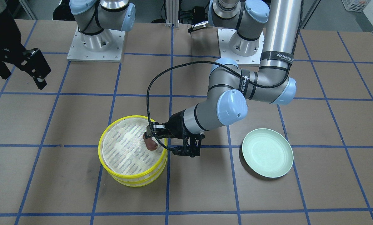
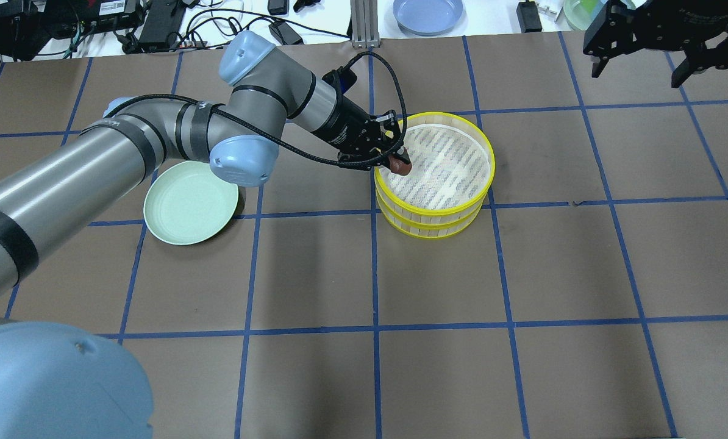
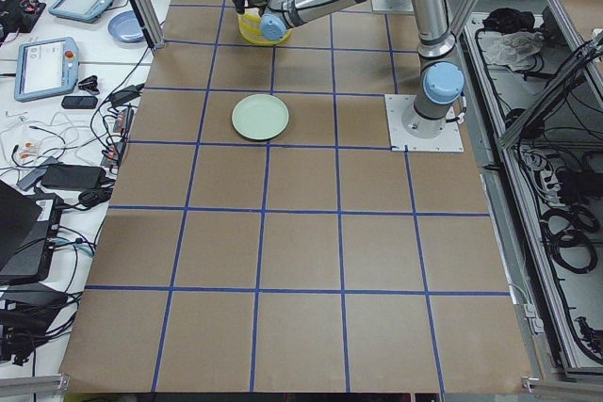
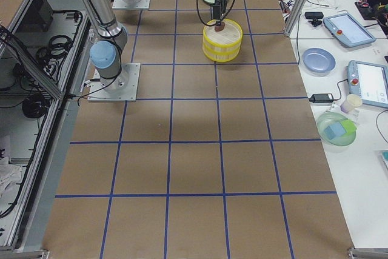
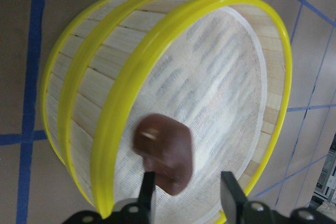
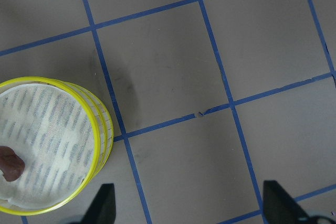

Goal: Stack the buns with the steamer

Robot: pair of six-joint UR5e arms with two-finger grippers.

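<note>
The dark reddish-brown bun lies at the left edge of the white cloth on top of the yellow-rimmed steamer, which is two stacked tiers. My left gripper hangs just above the bun. Its jaws are open: one finger is next to the bun and the other stands clear of it. The bun also shows in the overhead view and the right wrist view. The cream-white bun is not visible. My right gripper is open and empty, high over the table's far right corner.
A pale green round plate lies bare on the table under my left arm's elbow. Brown table with blue tape grid. Beyond the far edge lie a blue plate and cables.
</note>
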